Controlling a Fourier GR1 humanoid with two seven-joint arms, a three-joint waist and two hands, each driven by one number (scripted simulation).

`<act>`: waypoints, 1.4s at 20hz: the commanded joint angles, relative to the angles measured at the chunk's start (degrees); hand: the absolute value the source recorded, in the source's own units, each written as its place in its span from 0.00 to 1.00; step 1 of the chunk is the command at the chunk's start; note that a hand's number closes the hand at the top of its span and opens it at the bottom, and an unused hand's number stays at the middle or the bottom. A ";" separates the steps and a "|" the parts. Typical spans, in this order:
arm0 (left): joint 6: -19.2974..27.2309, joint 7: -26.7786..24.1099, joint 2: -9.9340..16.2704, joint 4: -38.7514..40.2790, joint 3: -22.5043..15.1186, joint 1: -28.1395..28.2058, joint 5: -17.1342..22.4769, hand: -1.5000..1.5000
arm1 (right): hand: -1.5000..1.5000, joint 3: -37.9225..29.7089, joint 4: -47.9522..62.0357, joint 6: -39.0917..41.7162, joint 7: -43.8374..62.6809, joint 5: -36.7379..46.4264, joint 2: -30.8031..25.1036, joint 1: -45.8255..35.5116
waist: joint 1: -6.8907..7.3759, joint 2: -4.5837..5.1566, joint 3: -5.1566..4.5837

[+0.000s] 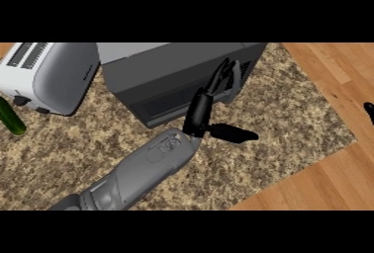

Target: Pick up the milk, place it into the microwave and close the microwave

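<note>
The dark grey microwave [164, 79] stands at the back of the speckled counter [277, 118]. My left hand [199, 111] reaches up from the lower left. Its straight fingers [225, 78] lie against the microwave's right front side, and its thumb [234, 133] sticks out to the right. It is open and holds nothing. No milk shows anywhere in the view. Whether the microwave's door is fully shut I cannot tell. Of my right hand [369, 112] only a black sliver shows at the right edge.
A white toaster [47, 74] stands left of the microwave. A green cucumber [10, 118] lies at the left edge. The counter ends at the right and lower right, where wooden floor [329, 178] shows.
</note>
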 commanded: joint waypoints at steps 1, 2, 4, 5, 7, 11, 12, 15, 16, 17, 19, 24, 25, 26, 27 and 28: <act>0.22 -0.25 -0.16 2.91 1.48 -3.02 1.81 0.00 | 0.00 -0.19 0.43 -0.18 0.90 -1.27 -0.43 -0.70 | -0.70 0.62 0.08; 0.65 -0.22 -0.16 2.80 1.37 -3.20 2.29 0.00 | 0.00 -0.75 0.36 -0.19 1.15 -1.73 -1.05 -0.86 | -1.20 0.27 0.08; 0.69 -1.24 -0.15 2.97 1.30 -3.27 2.87 0.00 | 0.00 -0.86 0.69 -0.19 1.40 -2.21 -1.18 -1.05 | -0.99 0.24 0.11; 0.88 -1.47 -0.15 3.02 1.09 -3.03 3.20 0.00 | 0.00 -0.29 0.36 0.17 1.45 -2.45 -1.00 -1.33 | -1.46 0.52 0.10; 0.87 -2.19 -0.15 3.35 1.20 -3.02 3.85 0.00 | 0.00 -0.70 0.60 0.28 2.01 -2.83 -1.83 -1.55 | -1.55 0.60 0.06; 1.07 -3.41 -0.15 3.72 0.43 -3.30 4.74 0.00 | 0.00 -1.28 0.70 0.24 2.82 -4.22 -2.86 -2.67 | -1.64 0.39 0.08; 1.21 -3.89 -0.15 3.85 0.47 -3.07 5.10 0.00 | 0.00 -0.60 0.85 0.15 3.13 -4.11 -2.43 -2.40 | -1.54 0.62 0.08; 1.16 -4.69 -0.15 4.36 0.27 -3.30 5.82 0.00 | 0.00 -1.22 1.14 0.14 3.72 -4.67 -3.49 -3.17 | -1.53 0.66 0.08; 1.30 -4.90 -0.15 4.39 0.19 -3.30 6.13 0.00 | 0.00 -1.16 1.40 0.65 3.52 -5.32 -3.30 -3.03 | -1.98 0.74 0.20; 1.16 -5.14 -0.15 4.70 0.01 -3.41 6.25 0.00 | 0.00 -1.16 0.99 0.52 3.69 -5.26 -3.59 -3.58 | -1.67 0.59 0.14; 1.35 -6.10 -0.15 4.67 -0.15 -3.21 6.69 0.00 | 0.00 -1.15 1.19 1.04 4.01 -6.07 -3.92 -3.49 | -2.26 0.69 0.14; 1.25 -6.69 -0.14 5.32 -0.36 -4.00 8.00 0.00 | 0.00 -1.01 1.24 1.10 5.03 -7.05 -4.57 -3.80 | -2.42 0.41 0.15; 0.94 -6.81 -0.14 5.43 -0.43 -4.04 8.27 0.00 | 0.00 -0.62 1.35 1.34 5.08 -7.34 -4.32 -3.86 | -2.32 0.61 0.20; 0.97 -7.48 -0.14 5.70 -0.58 -3.51 8.37 0.00 | 0.00 -0.59 1.36 1.69 5.35 -7.35 -4.79 -3.85 | -2.25 0.74 0.16; 1.18 -7.76 -0.14 5.64 -0.55 -3.63 8.63 0.00 | 0.00 -0.45 1.30 1.58 5.27 -7.62 -4.46 -4.01 | -2.21 0.66 0.17; 0.95 -7.42 -0.14 5.67 -0.50 -3.56 9.23 0.00 | 0.00 -0.51 1.03 1.90 5.46 -7.52 -5.03 -4.16 | -2.48 0.65 0.14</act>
